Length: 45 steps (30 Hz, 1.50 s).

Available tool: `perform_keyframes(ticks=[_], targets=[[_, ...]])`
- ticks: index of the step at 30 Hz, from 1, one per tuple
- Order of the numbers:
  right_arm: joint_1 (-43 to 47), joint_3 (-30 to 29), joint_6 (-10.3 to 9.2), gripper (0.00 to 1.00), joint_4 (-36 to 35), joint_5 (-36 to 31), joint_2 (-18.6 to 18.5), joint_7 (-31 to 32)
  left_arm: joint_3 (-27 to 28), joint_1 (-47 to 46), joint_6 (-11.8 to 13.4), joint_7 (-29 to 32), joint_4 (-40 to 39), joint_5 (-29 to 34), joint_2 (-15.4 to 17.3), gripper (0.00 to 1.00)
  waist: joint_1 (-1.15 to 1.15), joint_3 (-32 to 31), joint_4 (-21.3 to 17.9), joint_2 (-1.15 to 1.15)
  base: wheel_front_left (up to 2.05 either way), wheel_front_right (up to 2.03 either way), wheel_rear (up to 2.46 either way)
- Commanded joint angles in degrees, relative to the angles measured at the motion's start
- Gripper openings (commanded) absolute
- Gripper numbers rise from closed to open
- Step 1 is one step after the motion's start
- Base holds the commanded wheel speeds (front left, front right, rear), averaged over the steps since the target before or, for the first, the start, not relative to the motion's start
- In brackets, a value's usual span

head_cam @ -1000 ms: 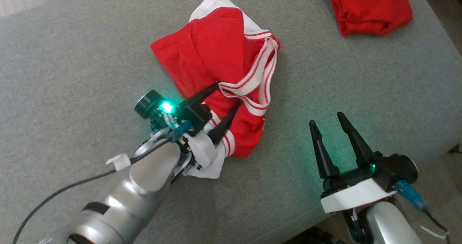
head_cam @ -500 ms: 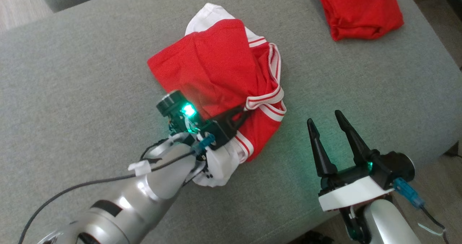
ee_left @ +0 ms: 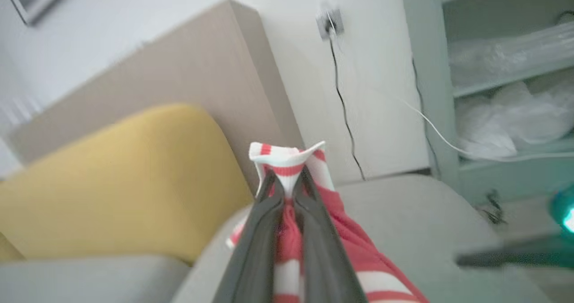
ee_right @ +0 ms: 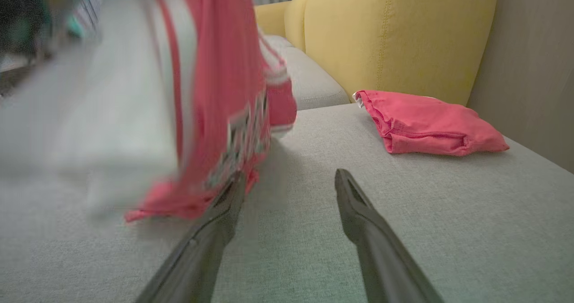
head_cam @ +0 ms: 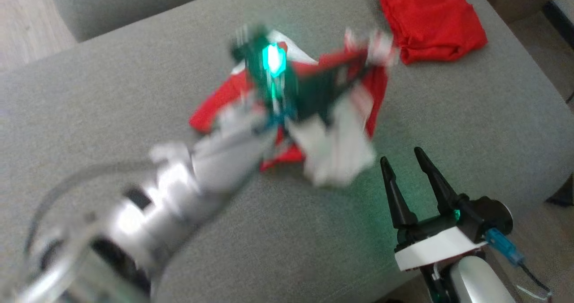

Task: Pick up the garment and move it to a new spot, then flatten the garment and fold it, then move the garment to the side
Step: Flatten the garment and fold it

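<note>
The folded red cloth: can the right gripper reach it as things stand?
Probably yes. The right gripper is open and empty, bare grey cushion lies between it and the folded red cloth, and the striped garment hangs off to its left.

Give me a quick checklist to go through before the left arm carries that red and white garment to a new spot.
1. Left gripper shut on the striped band of the garment: ok.
2. Garment fully off the sofa cushion: cannot tell, its lower edge is blurred.
3. Right gripper open and empty: ok.
4. Bare cushion free for a new spot: ok, in front of the right gripper.
5. Folded red garment apart from the held one: ok in the right wrist view.
</note>
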Motion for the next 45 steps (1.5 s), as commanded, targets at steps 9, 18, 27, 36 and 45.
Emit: perform_keyframes(ticks=[9,18,27,36,45], targets=[[0.86,0.25,0.39,1.00,-1.80,-0.26,0.42,-0.22,15.35,-26.80,2.56,-0.30,-4.58,-0.23,6.31,0.00,0.00,-2.42,3.24,0.00,0.00,0.00,0.00],[2.44,-1.97,0.39,1.00,-1.38,-1.47,-0.14,-0.22,22.54,-11.62,8.43,3.09,-3.28,-6.46,15.86,0.00,0.00,-3.08,10.39,0.00,0.00,0.00,0.00],[2.37,-3.27,0.39,1.00,-1.24,-2.27,-0.70,-0.22,26.95,22.17,13.11,0.28,-4.67,-15.76,21.02,1.00,0.00,-0.93,14.55,0.00,0.00,0.00,0.00],[2.87,-3.13,0.39,1.00,-1.05,-2.27,-1.33,-0.22,35.04,38.46,18.78,-0.28,-17.88,-8.85,18.83,1.00,0.00,-1.21,16.19,0.00,0.00,0.00,0.00],[2.28,-2.25,0.39,1.00,-1.23,-2.18,-1.85,-0.22,35.05,44.42,15.45,-0.30,-12.34,-6.29,14.82,1.00,0.00,-0.59,15.85,0.00,0.00,0.00,0.00]])
